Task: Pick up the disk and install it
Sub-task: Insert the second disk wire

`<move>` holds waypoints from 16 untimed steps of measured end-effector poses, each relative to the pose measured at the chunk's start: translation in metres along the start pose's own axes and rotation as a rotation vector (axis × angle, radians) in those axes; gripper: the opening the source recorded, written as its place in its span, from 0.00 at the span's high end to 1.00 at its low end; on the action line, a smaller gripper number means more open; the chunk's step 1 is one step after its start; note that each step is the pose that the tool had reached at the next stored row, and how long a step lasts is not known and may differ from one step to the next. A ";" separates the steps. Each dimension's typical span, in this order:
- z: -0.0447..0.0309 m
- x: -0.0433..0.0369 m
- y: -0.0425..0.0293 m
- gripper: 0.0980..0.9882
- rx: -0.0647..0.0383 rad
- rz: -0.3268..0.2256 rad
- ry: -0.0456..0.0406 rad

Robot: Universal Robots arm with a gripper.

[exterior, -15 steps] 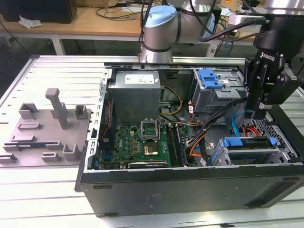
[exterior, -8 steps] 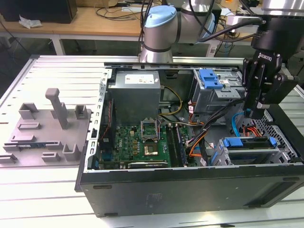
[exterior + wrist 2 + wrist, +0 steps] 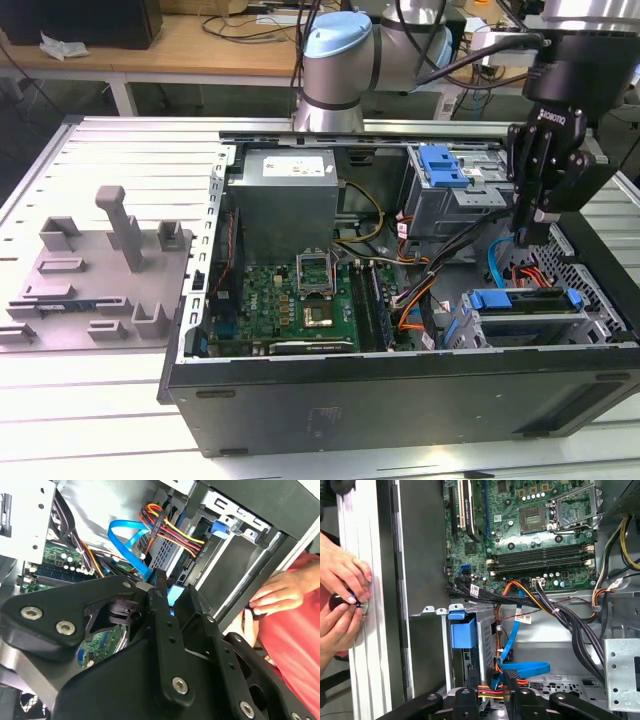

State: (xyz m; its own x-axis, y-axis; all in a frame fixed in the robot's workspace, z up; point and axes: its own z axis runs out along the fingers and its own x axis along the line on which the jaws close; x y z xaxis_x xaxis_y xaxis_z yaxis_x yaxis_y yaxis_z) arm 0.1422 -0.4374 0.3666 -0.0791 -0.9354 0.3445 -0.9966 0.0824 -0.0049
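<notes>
Disk (image 3: pixel 524 303): you see it seated in the case's (image 3: pixel 400 385) lower drive bay, below the gripper (image 3: pixel 527 232).
Jaws: partly closed.

cables (image 3: pixel 505 275) crowd the gap beside the drive cage (image 3: pixel 455 190).

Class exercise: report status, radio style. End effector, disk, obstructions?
End effector inside case over drive bay. Disk seated in bay. Cables close by; person's hands at case edge.
</notes>
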 end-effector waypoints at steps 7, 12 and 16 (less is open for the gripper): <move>0.0012 -0.0043 0.0003 0.74 0.001 0.001 0.0239; 0.0020 -0.0081 0.0006 0.74 0.000 0.007 0.0406; 0.0019 -0.0104 0.0007 0.74 -0.006 0.024 0.0518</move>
State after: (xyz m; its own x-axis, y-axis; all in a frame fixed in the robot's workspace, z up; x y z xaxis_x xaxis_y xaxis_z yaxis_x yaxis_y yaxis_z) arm 0.1423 -0.4282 0.3612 -0.1012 -0.9142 0.3925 -0.9943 0.1064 -0.0084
